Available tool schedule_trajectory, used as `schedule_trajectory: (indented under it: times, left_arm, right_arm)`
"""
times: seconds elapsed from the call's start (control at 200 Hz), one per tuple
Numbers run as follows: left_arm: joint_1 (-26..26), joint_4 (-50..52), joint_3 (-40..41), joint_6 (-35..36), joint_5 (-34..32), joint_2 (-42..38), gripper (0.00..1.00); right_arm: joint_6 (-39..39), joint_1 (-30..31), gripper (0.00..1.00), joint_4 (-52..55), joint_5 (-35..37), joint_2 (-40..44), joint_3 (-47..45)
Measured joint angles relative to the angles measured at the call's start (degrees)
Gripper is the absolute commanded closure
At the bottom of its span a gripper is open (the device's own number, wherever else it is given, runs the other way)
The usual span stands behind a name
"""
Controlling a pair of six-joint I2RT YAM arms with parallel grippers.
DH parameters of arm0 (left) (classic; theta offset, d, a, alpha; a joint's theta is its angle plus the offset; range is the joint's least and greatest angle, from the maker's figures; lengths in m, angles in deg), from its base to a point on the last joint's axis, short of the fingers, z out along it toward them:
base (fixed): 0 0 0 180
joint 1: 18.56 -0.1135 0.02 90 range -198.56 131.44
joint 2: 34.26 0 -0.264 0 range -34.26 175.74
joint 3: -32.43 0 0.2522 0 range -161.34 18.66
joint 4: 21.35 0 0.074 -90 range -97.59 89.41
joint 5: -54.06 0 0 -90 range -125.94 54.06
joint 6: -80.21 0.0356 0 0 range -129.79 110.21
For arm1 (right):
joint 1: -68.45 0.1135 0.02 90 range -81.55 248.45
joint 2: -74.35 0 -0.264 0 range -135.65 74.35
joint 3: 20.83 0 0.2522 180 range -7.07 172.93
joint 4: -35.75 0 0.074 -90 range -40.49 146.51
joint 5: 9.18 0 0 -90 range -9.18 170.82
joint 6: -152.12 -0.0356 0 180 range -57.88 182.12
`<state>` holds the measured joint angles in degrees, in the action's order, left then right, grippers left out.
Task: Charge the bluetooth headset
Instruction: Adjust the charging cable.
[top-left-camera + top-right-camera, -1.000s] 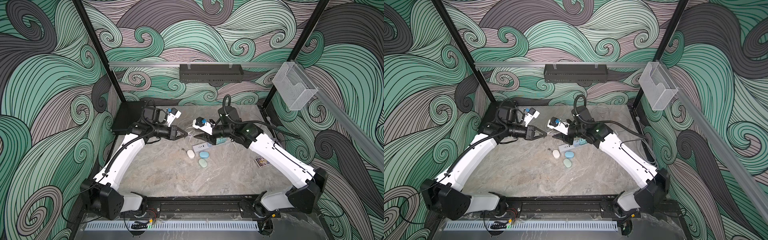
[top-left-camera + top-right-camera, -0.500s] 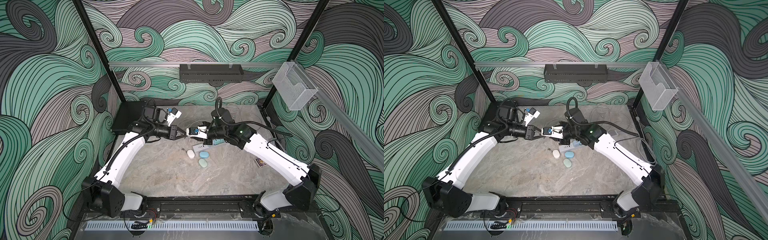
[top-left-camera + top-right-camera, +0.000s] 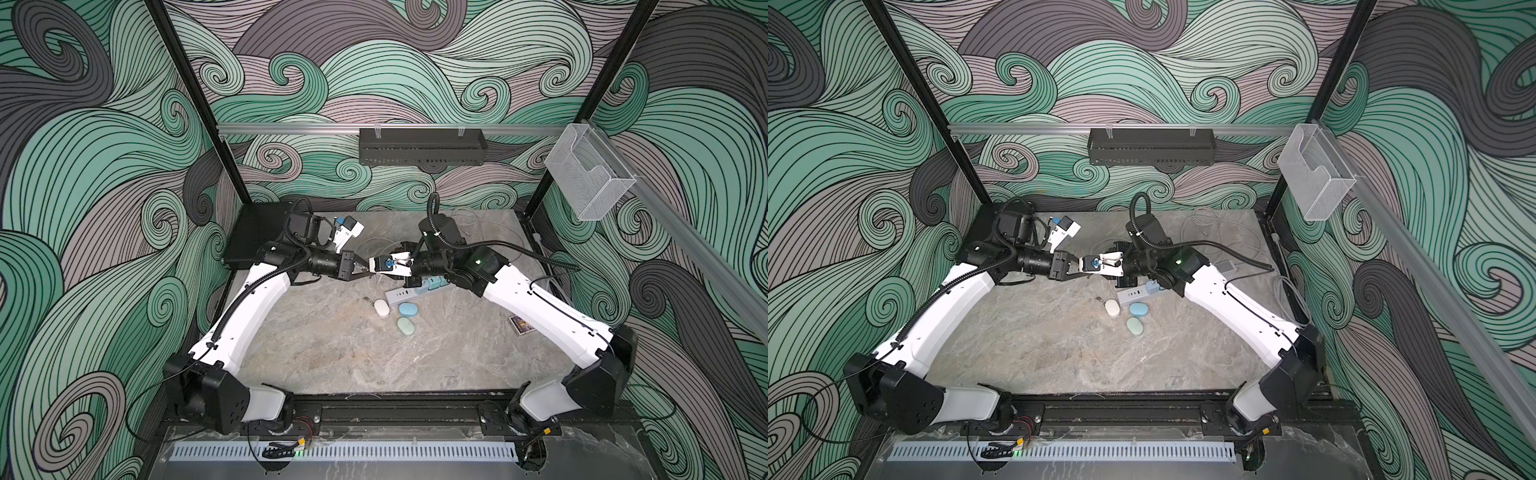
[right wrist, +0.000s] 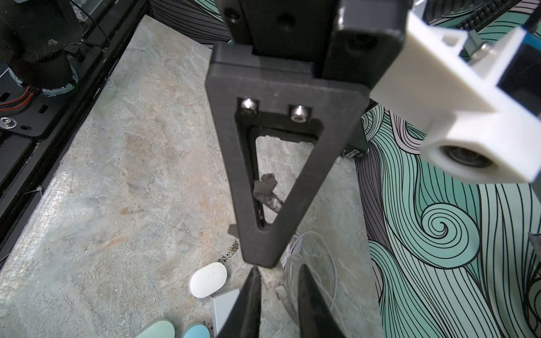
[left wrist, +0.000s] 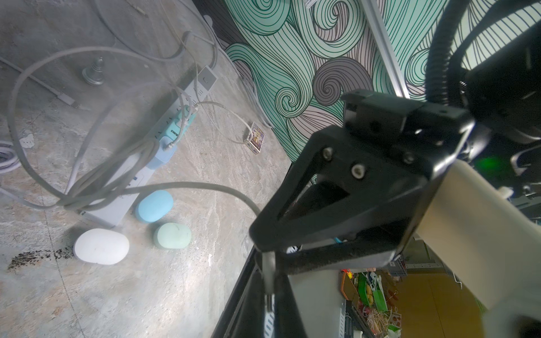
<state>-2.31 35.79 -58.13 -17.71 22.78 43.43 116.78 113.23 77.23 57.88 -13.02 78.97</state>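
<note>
Top views, arms: left gripper (image 3: 362, 271) & right gripper (image 3: 376, 270) meet tip to tip in mid-air over grey marbled tabletop (image 3: 332, 353).
Top views, headset: white oval case (image 3: 381, 308), blue oval case (image 3: 408, 309), pale-green oval case (image 3: 406, 326) lie on tabletop, just beside near end of white power strip (image 3: 399, 296). Cannot tell which is the target.
Top views, key relation: cases sit below the tips, toward rail side, slightly to right arm's side; right arm nearer (est.).
Left wrist, left tool: jaws closed on thin grey charging cable (image 5: 199, 184); plug end unclear.
Right wrist, right tool: jaws part-open, astride same cable next to left tip; no clamp seen.
Next (est.): handover, then plug goes down to a case; port side not visible.
</note>
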Motion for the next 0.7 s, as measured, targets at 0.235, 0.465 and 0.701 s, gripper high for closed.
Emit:
schedule_trajectory:
  times: [0.235,0.465,0.701]
  left_arm:
    - [-0.2,0.1,-0.1,0.0,0.0,0.1,1.00]
    - [-0.5,-0.1,-0.1,-0.5,0.4,0.1,0.81]
    - [-4.2,-4.7,-0.2,-7.3,3.0,-0.5,0.52]
  right_arm:
    - [0.8,0.1,0.89,0.3,-0.1,-0.4,0.2]
    - [0.5,0.1,0.94,0.3,0.0,-0.4,0.2]
    - [-5.3,0.0,0.96,-2.3,0.5,1.4,-4.7]
